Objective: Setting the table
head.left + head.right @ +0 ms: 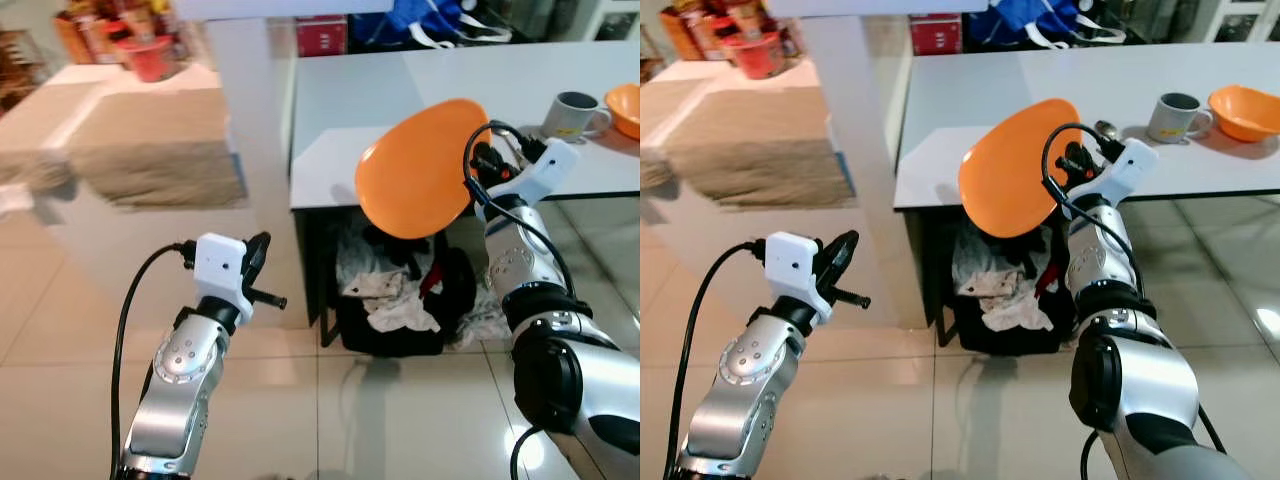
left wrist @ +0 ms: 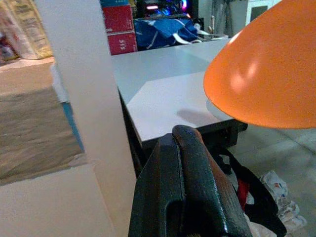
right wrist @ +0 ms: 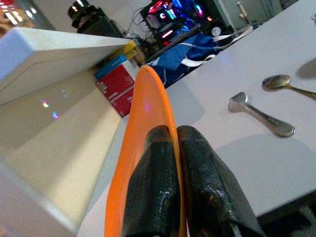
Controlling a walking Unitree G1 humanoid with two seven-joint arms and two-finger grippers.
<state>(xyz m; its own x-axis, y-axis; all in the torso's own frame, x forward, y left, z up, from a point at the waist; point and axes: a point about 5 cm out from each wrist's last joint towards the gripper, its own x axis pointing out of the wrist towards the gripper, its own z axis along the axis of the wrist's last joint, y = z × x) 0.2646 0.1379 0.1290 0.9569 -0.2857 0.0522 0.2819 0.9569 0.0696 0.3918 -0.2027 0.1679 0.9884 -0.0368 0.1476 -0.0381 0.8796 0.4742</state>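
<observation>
An orange plate (image 1: 418,168) is clamped at its rim by the right end effector (image 1: 478,172), centre frame, above the bench (image 1: 330,150) edge; the left end effector (image 1: 262,262) is seen closed, lower left.

left arm: bent, raised low in front, away from the table | left gripper (image 1: 262,262): fingers pressed together, nothing held | right arm: reaching forward to the table's near edge | right gripper (image 3: 175,163): fingers (image 3: 205,182) clamped on the plate (image 1: 420,168) rim, plate tilted
</observation>
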